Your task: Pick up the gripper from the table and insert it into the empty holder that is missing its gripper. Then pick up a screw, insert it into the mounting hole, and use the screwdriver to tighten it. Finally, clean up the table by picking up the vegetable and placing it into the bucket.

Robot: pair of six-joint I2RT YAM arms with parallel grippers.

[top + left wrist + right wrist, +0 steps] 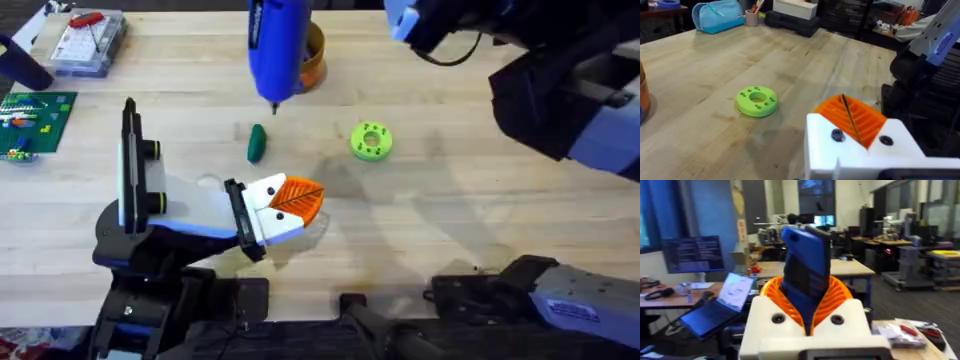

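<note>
Counting one vegetable (257,142), one bucket (313,55)

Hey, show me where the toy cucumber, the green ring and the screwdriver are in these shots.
vegetable (257,143), overhead view, middle of its body.
green ring (757,101), left wrist view, its top face.
screwdriver (277,40), overhead view, its blue barrel.
</note>
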